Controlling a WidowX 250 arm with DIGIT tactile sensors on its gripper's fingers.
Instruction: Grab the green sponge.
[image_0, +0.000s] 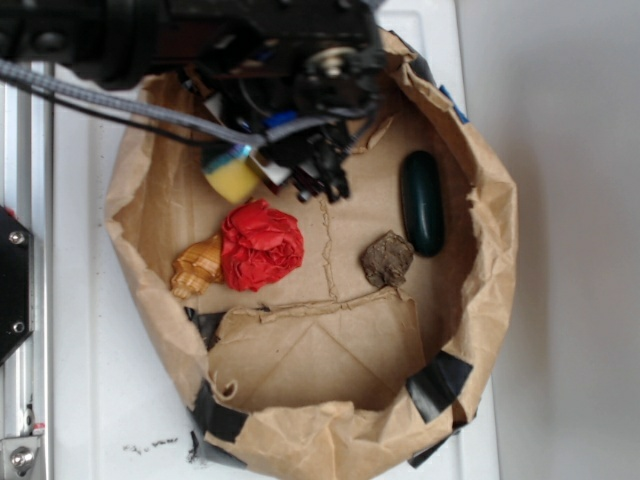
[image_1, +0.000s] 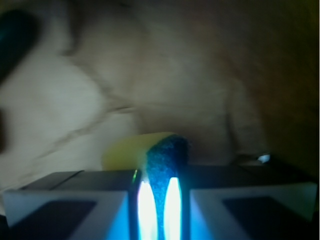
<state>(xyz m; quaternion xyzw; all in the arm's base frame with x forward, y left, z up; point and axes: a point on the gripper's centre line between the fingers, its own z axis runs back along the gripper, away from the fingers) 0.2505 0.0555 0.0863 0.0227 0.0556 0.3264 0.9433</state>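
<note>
A crumpled brown paper bag (image_0: 480, 250), rolled down into a shallow basin, is taking up most of the exterior view, and the black robot arm (image_0: 200, 40) is reaching in over its upper rim. The green sponge (image_0: 232, 176) is showing as a small block with a thick yellow foam body and a thin dark green scouring face; in the wrist view that speckled green layer (image_1: 167, 165) is standing on edge between the 2 grey fingers (image_1: 65, 205), with yellow foam bulging to its left. The gripper (image_1: 160, 200) is narrowed tightly, pinching the sponge. In the exterior view the sponge is sitting at the gripper's left side, just above a red ball (image_0: 260, 245), with a dark green capsule (image_0: 423, 202) well apart at right.
</note>
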